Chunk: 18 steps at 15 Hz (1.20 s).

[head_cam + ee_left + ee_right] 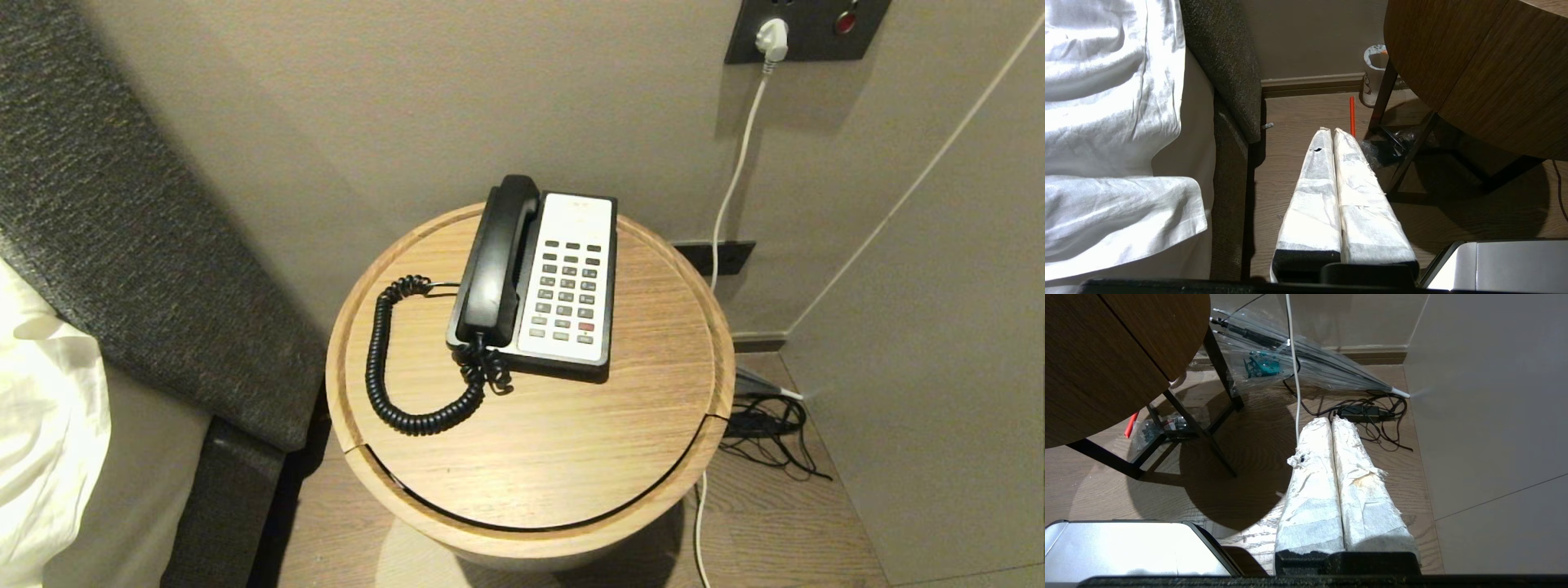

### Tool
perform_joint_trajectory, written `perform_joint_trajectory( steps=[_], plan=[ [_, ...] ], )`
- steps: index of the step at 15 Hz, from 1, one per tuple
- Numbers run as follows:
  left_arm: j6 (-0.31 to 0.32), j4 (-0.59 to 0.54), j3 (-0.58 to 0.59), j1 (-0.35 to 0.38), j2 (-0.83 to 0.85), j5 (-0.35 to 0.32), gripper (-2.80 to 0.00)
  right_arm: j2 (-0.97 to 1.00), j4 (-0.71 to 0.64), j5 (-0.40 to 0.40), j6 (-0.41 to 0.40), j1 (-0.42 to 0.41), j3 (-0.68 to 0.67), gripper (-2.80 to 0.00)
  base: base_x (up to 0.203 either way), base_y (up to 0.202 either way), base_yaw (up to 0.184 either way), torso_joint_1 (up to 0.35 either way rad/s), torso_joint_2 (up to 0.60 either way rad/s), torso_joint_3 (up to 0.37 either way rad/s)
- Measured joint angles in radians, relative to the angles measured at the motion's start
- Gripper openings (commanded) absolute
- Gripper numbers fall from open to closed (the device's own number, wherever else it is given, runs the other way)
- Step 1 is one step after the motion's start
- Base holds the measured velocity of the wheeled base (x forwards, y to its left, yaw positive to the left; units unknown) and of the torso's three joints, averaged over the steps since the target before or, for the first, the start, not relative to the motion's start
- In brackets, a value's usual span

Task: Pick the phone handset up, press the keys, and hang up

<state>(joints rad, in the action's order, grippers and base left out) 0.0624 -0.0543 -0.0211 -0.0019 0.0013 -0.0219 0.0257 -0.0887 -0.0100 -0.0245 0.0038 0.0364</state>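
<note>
**Resting on its cradle, the handset is lying untouched while both arms are hanging low**

Hanging down beside the table, the left gripper is pointing at the wooden floor, its two white-wrapped fingers pressing together with nothing between them. Beyond it, a red stick is lying on the boards, and a paper cup is standing against the skirting by a dark table leg. White bedding is draping over the bed edge to one side.

On the other side the right gripper is likewise hanging over the floor, its wrapped fingers meeting tip to tip and gripping nothing. Past them a black power adapter is sitting among tangled cables, and a folded clear umbrella is lying across the floor toward the wall.

Neither arm is showing in the head view. There, the round wooden table is carrying the phone toward its far side. A black coiled cord is looping over the tabletop in front, running up to the near end of the phone handset, which is lying seated along the left side of the phone base, beside the keypad. Behind, a white plug is sitting in a dark wall socket panel, its white cable trailing down the wall.
</note>
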Motion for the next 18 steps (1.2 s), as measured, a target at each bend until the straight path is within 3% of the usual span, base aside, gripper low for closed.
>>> perform_joint_trajectory(
  steps=[9, 18],
  plan=[
    [-0.022, 0.001, 0.001, 0.0, -0.001, 0.01, -2.8, 0.0, 0.0, 0.0, 0.0, 0.0, 0.0, -2.8, 0.0, 0.0, 0.0, 0.001, 0.0, 0.016],
    [-0.023, -0.008, -0.002, 0.0, -0.001, 0.013, -2.8, 0.0, 0.0, 0.0, 0.001, 0.0, 0.0, -2.8, 0.0, 0.0, 0.0, 0.003, 0.0, 0.196]
  ],
)
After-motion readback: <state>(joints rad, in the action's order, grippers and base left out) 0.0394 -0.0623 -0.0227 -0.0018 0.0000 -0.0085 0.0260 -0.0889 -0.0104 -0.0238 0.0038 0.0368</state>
